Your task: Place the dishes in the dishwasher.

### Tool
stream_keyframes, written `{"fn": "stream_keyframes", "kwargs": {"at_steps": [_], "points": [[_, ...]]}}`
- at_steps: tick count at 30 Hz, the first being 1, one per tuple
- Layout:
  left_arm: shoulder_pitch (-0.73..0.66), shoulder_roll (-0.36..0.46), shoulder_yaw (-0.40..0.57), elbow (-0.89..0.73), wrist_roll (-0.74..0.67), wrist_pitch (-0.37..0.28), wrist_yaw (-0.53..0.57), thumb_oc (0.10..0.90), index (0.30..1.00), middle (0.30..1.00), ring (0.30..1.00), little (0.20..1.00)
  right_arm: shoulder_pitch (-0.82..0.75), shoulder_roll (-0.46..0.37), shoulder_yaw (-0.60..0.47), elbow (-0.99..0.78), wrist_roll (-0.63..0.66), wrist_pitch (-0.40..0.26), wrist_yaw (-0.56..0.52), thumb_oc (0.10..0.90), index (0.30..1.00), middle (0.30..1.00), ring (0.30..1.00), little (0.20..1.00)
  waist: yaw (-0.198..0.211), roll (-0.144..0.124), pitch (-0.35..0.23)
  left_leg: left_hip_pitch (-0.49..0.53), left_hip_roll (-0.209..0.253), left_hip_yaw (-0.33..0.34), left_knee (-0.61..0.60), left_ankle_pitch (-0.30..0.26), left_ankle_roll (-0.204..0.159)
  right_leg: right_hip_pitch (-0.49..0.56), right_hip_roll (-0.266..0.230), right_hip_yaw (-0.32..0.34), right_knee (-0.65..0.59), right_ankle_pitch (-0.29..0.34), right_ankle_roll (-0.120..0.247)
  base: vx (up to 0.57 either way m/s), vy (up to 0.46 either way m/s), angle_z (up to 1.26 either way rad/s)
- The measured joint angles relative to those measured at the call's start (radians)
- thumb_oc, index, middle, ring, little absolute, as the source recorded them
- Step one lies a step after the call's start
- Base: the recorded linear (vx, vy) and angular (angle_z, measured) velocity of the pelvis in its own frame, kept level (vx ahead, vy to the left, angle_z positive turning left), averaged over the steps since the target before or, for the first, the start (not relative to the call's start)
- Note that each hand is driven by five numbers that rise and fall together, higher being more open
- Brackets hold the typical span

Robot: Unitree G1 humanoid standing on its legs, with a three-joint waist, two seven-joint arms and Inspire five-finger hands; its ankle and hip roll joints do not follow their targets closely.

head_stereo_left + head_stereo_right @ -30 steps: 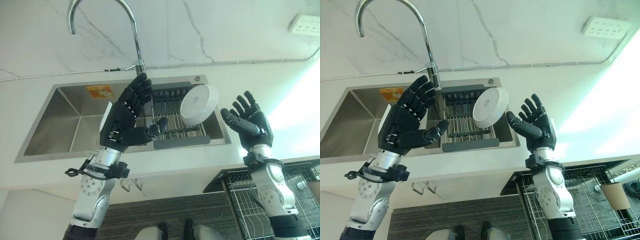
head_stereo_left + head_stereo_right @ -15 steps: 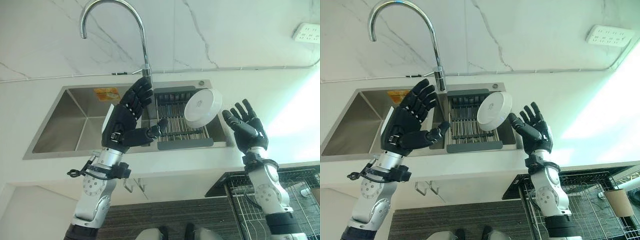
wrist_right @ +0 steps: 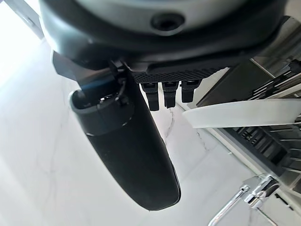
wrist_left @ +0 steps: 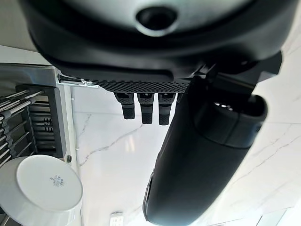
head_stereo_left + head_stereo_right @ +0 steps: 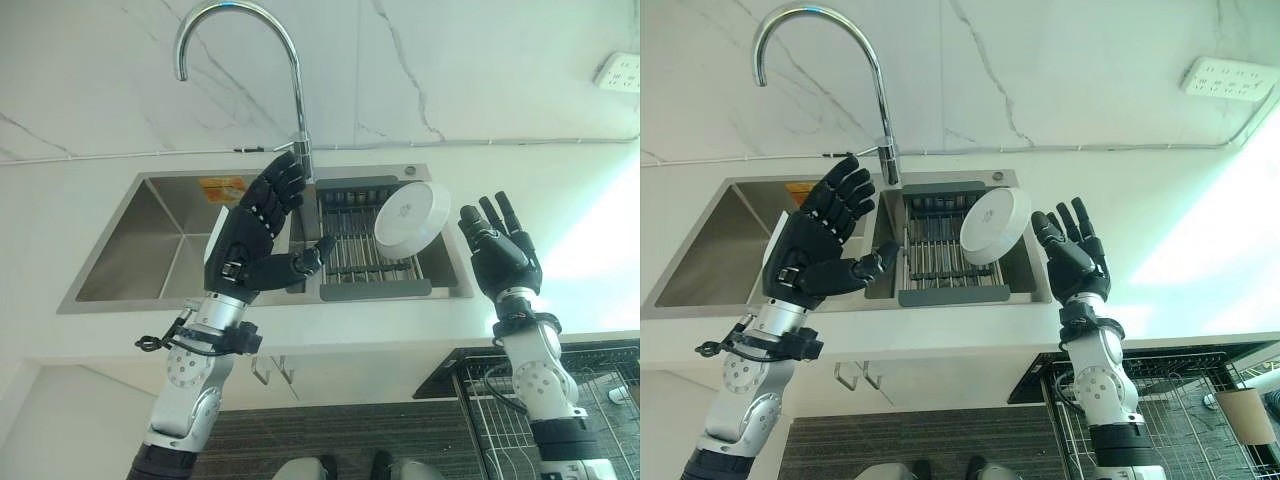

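A round white ceramic plate stands tilted on its edge in the dark slatted drying rack that sits across the right part of the stainless steel sink. Its underside faces out, with a small mark at the centre. The plate leans at the rack's right end, and no other dish shows in the rack. The left basin of the sink looks bare apart from a coloured sticker on its far wall. A tall curved chrome tap rises behind the sink from the pale marble-look counter.

The left hand hovers over the sink's middle, fingers spread and straight, holding nothing. The right hand is raised just right of the plate, also spread and empty, not touching the rim.

The plate is probably stiff, smooth and breakable, fairly light, and likely slick if wet. The exposed upper rim seems the best place to take hold, thumb on one face and fingers on the other, lifting it straight out of the slats. At the near right, a wire dishwasher basket stands pulled out below the counter, with a tan cup at its right side.
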Motion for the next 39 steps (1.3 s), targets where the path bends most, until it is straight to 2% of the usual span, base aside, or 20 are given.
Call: {"fn": "stream_keyframes", "kwargs": {"at_steps": [13,29,39], "points": [[-0.006,0.029,-0.002,0.000,-0.008,0.000,0.002,0.800,0.900,0.900,0.900,0.900,-0.029,-0.003,-0.003,0.114,0.041,0.059,-0.024,0.800,0.900,0.900,0.900,0.900,0.002,0.001,0.000,-0.001,0.000,-0.005,0.001,0.000,-0.001,0.004,-0.002,-0.009,0.000,0.000,0.000,0.00,0.000,0.00],[-0.032,0.030,-0.016,0.032,-0.011,0.011,0.022,0.800,0.900,0.900,0.900,0.900,-0.075,-0.046,-0.001,0.118,0.041,0.136,-0.043,0.800,0.900,0.900,0.900,0.900,0.007,0.000,0.000,-0.001,0.000,-0.008,0.003,0.001,-0.001,0.006,-0.002,-0.011,-0.001,0.000,0.000,0.00,0.000,0.00],[-0.044,0.033,-0.038,0.040,-0.012,0.018,0.026,0.800,0.900,0.900,0.900,0.900,-0.149,-0.083,0.002,0.226,0.072,0.179,-0.035,0.800,0.900,0.900,0.900,0.900,0.028,0.000,0.000,0.001,-0.002,-0.014,0.005,0.000,-0.001,0.013,-0.003,-0.016,-0.003,0.000,0.000,0.00,0.004,0.01]]}}
